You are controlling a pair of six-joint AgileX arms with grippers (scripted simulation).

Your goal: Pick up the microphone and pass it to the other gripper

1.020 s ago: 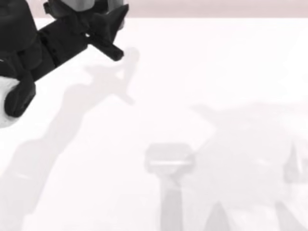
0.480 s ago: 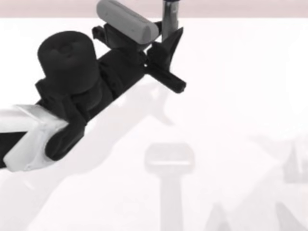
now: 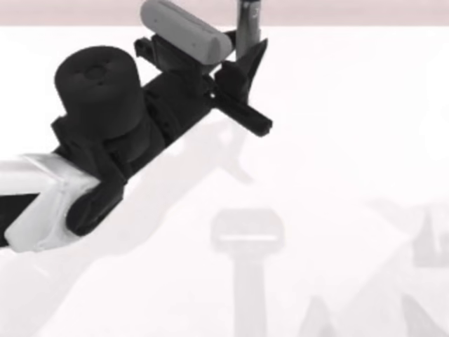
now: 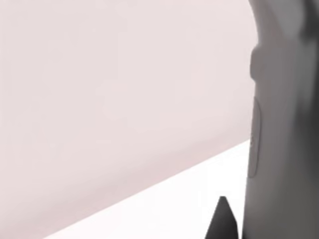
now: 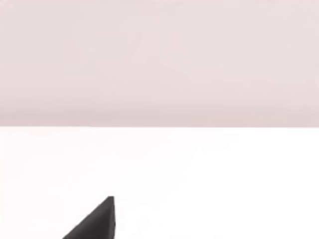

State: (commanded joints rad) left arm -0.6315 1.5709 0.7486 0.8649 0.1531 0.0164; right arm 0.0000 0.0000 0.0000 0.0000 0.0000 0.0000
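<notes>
Left gripper (image 3: 247, 53): at table's (image 3: 337, 140) twelve o'clock edge — clamped on the microphone (image 3: 248, 21).
Microphone: upright, grey handle showing.
Right gripper (image 5: 94, 221): one fingertip visible — spread unclear.
Writing: none legible.

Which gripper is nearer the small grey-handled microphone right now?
Left. The left gripper is right at the grey-handled microphone near the table's far edge, its fingers beside the handle. The right gripper is out of the top view; only one fingertip shows in its wrist view.
</notes>
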